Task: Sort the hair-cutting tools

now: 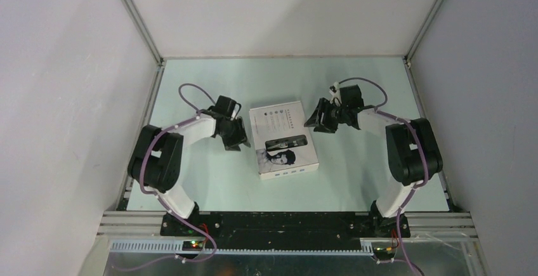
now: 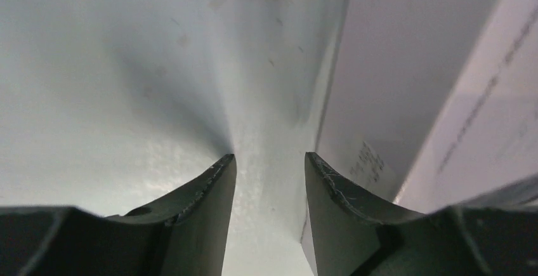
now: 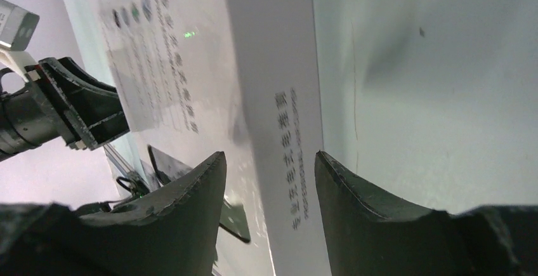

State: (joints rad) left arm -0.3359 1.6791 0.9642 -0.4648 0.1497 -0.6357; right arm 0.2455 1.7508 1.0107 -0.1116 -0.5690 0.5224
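box (image 1: 283, 140) shut, tools presumably inside | left jaws, right jaws: partly open, empty, flanking it on counter (image 1: 209, 184) | likely prepping to open it

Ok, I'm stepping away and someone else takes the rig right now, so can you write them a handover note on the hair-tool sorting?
Left gripper: open, empty, low beside the left side of the white box.
Right gripper: open, nothing held, at the box's right side near its far corner.
Things: no hair-cutting tools in view. The box lies flat in the middle of the table, printed face up, and looks closed.
Done: nothing sorted that shows.
Left: probably open the box, get the tools out and sort them.
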